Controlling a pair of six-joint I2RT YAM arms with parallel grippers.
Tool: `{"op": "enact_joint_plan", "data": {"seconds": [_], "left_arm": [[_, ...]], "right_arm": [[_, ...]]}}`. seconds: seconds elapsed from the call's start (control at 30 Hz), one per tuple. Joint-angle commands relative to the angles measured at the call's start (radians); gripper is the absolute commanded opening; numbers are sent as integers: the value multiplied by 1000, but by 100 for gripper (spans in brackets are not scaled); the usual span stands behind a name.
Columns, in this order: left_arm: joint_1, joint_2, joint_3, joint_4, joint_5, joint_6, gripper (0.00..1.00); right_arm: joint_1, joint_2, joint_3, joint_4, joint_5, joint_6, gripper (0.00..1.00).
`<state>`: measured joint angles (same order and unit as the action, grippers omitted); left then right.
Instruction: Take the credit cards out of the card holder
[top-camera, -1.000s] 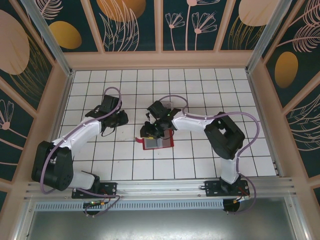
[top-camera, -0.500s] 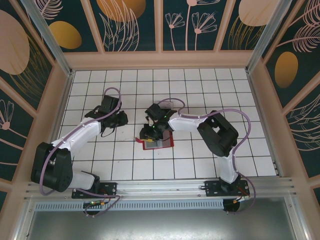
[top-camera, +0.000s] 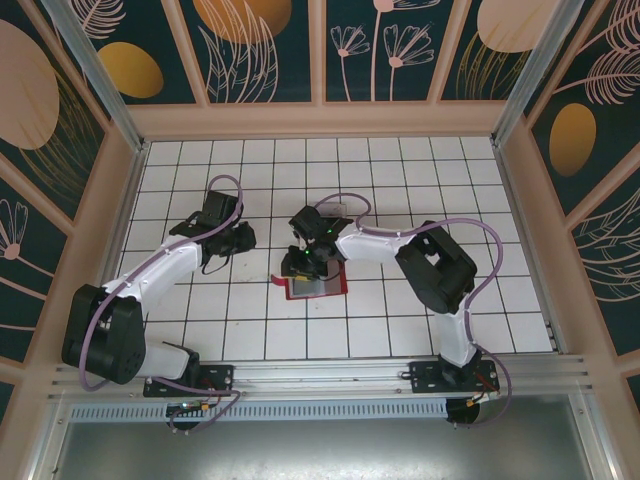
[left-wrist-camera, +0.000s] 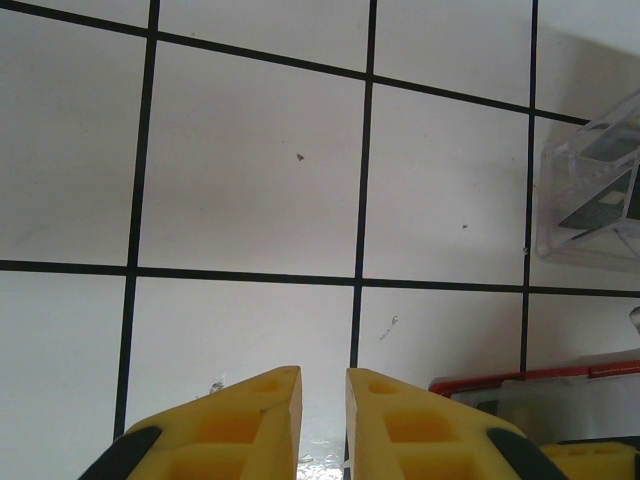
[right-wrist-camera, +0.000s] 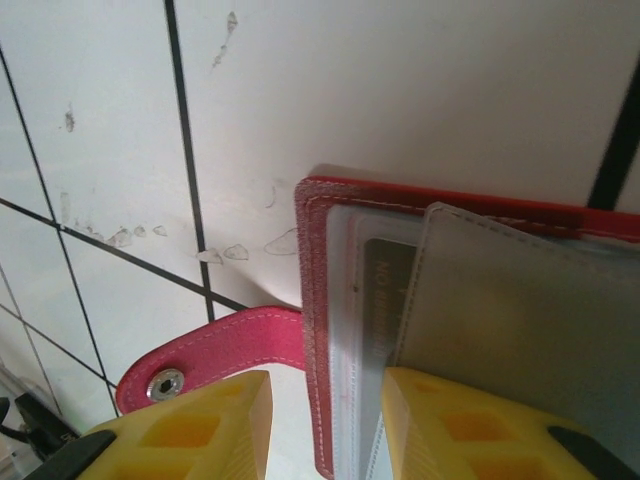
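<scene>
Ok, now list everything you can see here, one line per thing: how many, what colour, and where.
card holder: one, red, lying open on the middle tiles, under the right claw.
credit cards: at least one, dark, inside a see-through sleeve of the card holder; total unclear.
clear tray: one, transparent, dark flat pieces inside, beyond the card holder in the left wrist view.
table: one, white tiles with black lines.
left claw: one, yellow fingers, narrowly apart, nothing between, over bare tile.
right claw: one, yellow fingers, open, straddling the card holder's edge.
</scene>
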<state>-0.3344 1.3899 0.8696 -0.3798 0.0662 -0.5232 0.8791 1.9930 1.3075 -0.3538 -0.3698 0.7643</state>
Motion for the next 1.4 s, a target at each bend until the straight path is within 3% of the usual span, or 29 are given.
{"op": "enact_joint_plan", "data": {"seconds": [0.0,0.93,1.37], "left_arm": [[4,-14,-4,-22,-11,17,21],[4,28,28,-17,28,29,21],[5,49,44,-19,71,37,22]], "right_arm": [[10,-4,12,-109,99,-18,36],[54,-47,133,-472,459,-27,44],[57,-66,151,-537,526,-13,46]]}}
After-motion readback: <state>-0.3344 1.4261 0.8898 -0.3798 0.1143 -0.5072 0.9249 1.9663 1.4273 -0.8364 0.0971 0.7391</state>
